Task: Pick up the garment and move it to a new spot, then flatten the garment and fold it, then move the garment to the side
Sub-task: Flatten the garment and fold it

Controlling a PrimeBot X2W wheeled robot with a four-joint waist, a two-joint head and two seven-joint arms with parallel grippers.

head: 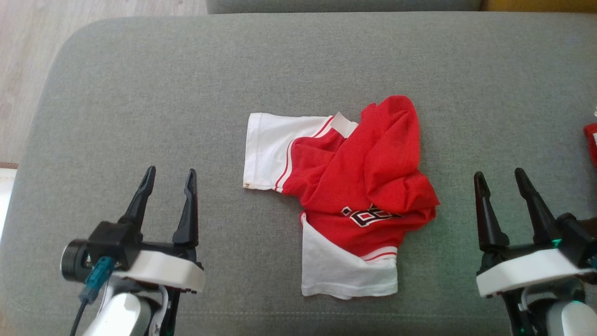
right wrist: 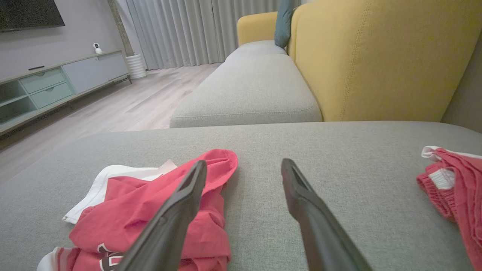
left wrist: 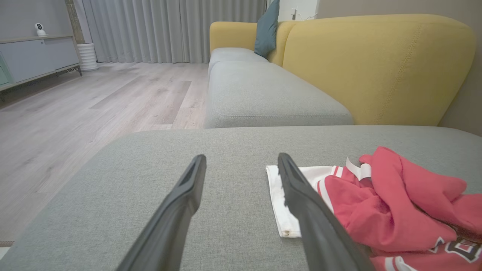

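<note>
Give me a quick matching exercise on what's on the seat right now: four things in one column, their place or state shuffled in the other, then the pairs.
Things
1. garment
2. left gripper
3. right gripper
4. second red cloth

Place or state
A. open, to the right of the garment
B. crumpled in the middle of the grey seat
C. at the seat's right edge, cut off by the head view's border
D. open, to the left of the garment

Pairs: 1-B, 2-D, 3-A, 4-C
</note>
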